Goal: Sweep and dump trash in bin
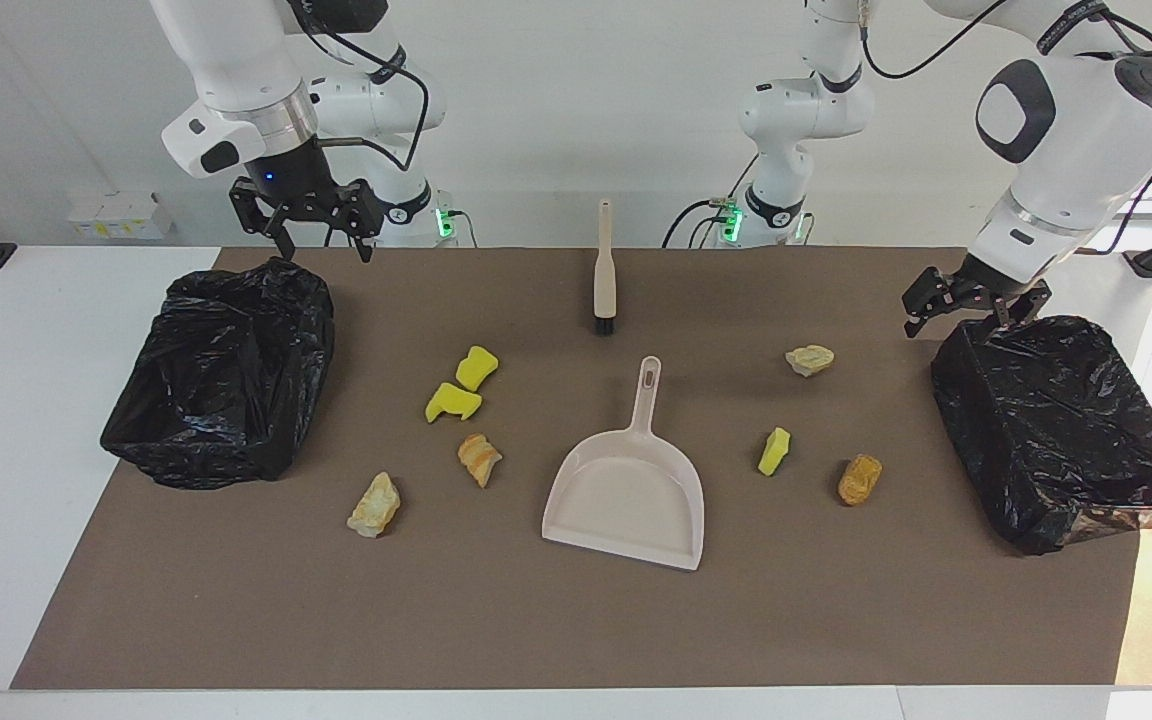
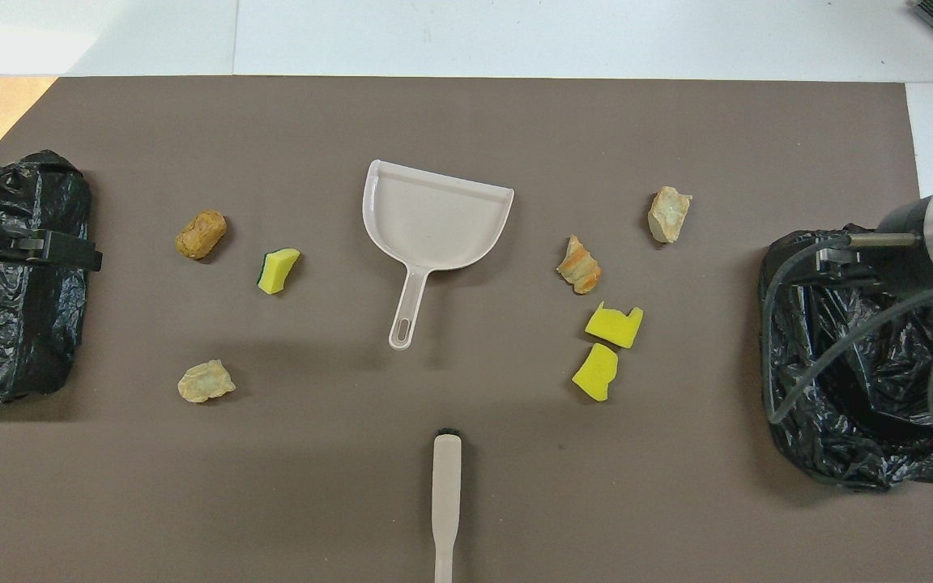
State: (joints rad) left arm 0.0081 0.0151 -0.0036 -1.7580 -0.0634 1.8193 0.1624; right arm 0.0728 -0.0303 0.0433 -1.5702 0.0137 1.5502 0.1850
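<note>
Seven bits of trash, all loose on the brown mat (image 1: pixel 576 620), none in the dustpan (image 1: pixel 591 520).

Right gripper (image 1: pixel 326 250): up over the far part of a black-bagged bin (image 1: pixel 221 375), fingers spread wide, holding nothing. Left gripper (image 1: pixel 956 322): lower, over the middle of the inner side of the other bin (image 1: pixel 1061 430), fingers apart, also empty.

Midway between the two grippers: brush (image 1: pixel 603 270) lying flat, bristles toward the dustpan handle, a small gap between them. Dustpan farther out than either gripper, mouth facing away from the robots.

Toward the right gripper's end of the dustpan, four pieces: yellow sponge (image 1: pixel 477 367) just beside a second yellow piece (image 1: pixel 452 402), then a striped bread chunk (image 1: pixel 479 459) and a pale chunk (image 1: pixel 374 505), the last one farthest out.

Toward the left gripper's end, three: pale lump (image 1: pixel 809 360), small yellow wedge (image 1: pixel 775 451), orange nugget (image 1: pixel 859 479), all well apart from one another.

Bare mat between each gripper and the brush. Wide bare strip along the mat edge farthest from the robots. Open lane between each cluster and its nearest bin.
</note>
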